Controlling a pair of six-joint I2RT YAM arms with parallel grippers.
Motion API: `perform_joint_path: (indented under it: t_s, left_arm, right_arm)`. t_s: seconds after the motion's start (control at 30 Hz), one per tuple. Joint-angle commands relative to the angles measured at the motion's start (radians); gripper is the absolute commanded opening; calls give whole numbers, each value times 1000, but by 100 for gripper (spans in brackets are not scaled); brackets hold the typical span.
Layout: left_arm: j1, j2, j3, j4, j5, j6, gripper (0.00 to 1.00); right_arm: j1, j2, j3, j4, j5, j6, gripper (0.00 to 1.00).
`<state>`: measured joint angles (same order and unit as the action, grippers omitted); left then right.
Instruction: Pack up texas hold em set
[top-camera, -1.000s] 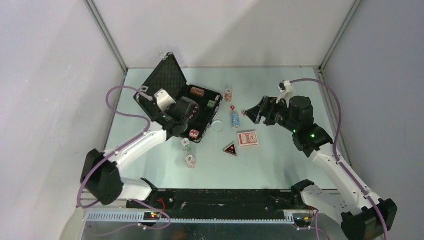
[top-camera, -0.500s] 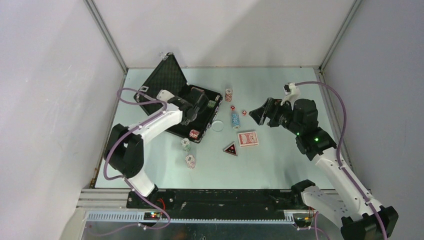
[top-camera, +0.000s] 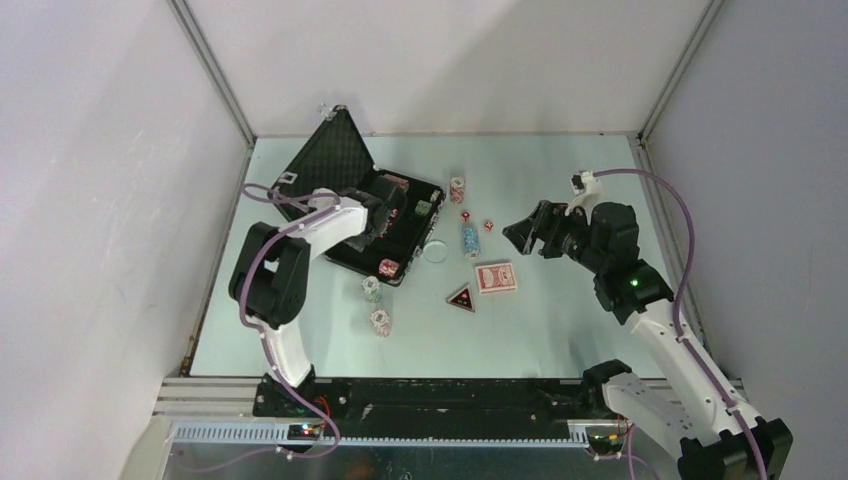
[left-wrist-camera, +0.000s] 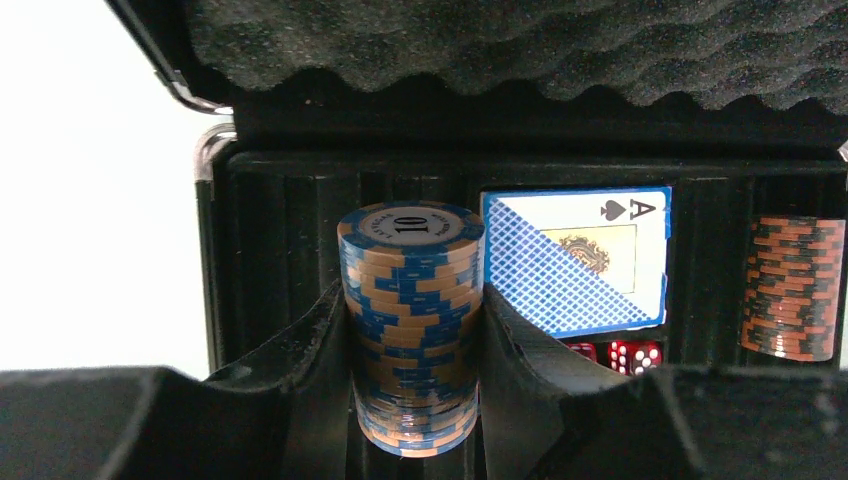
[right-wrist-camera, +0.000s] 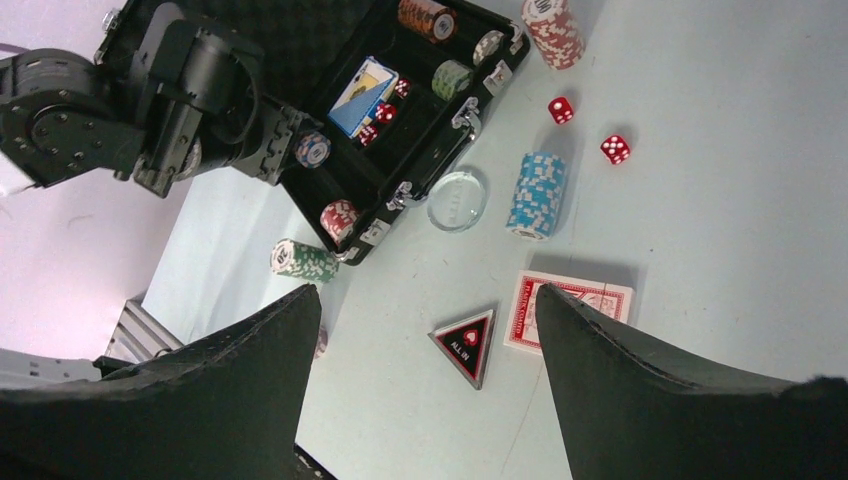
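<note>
- Case (top-camera: 338, 160): open, foam-lined lid propped up, tray facing the arms; the reference for every place below.
- Left gripper (left-wrist-camera: 412, 410): clamped on a blue-and-orange chip stack (left-wrist-camera: 410, 310), a finger on either side of it. Now inside the case, over the grooved tray; a second ago sat over the case's near edge.
- Meaning of that move: the carry looks finished. What is probably left is to lower the stack into a groove and let go.
- Blue card deck (left-wrist-camera: 575, 260): inside the case, just right of the held stack.
- Red dice (left-wrist-camera: 632, 355): inside the case, just below the blue deck.
- Brown-orange chip stack (left-wrist-camera: 795, 290): inside the case, at its right end.
- Right gripper (right-wrist-camera: 422, 295): fingers spread wide, holding nothing. Hangs well right of the case, drawn back a little over the last second.
- Still outside, right of the case: a red-white chip stack (top-camera: 457, 189), two loose dice (top-camera: 489, 225), a light-blue chip stack (top-camera: 470, 238), a clear disc (top-camera: 436, 251), a red card deck (top-camera: 496, 277) and a black-red triangle (top-camera: 461, 298).
- Still outside, just in front of the case: a green chip stack (top-camera: 372, 289) and one more stack (top-camera: 380, 321).
- Packing well short of done; lid not yet ready to close.
</note>
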<state>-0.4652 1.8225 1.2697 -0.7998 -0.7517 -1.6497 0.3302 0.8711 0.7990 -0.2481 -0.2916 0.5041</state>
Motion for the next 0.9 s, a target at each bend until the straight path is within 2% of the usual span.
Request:
perform_joint_path:
  t_s: [0.0, 0.13, 0.2, 0.23, 0.3, 0.33, 0.37, 0.43, 0.53, 0.7, 0.87]
  left_arm:
    - [13, 23, 82, 42, -56, 22, 15]
    - [39, 40, 86, 85, -34, 64, 20]
    - [52, 48, 92, 96, -14, 89, 29]
    - [57, 54, 96, 91, -8, 99, 43]
    - [63, 60, 114, 72, 4, 106, 64]
    - [64, 60, 120, 68, 9, 119, 69]
    - [65, 58, 122, 66, 12, 123, 79]
    - [65, 49, 123, 65, 22, 137, 88]
    - [65, 25, 112, 72, 32, 171, 92]
    - [60, -73, 61, 81, 37, 229, 91]
    - [41, -243, -26, 141, 61, 393, 91]
  right_arm:
    - [-5, 17, -7, 63, -41, -7, 81]
    - [-5, 33, -14, 74, -53, -2, 81]
    - [-6, 33, -22, 82, -55, -1, 81]
    - [-6, 33, -25, 84, -54, -1, 81]
    - [-6, 36, -27, 85, -50, -2, 81]
    - [-6, 37, -27, 83, -48, -4, 81]
    - [-5, 41, -29, 84, -43, -4, 82]
    - [-5, 51, -34, 88, -28, -4, 82]
    - [-4, 88, -38, 94, -9, -6, 82]
    - [33, 174, -43, 148, 50, -44, 81]
    - [73, 322, -39, 232, 67, -77, 77]
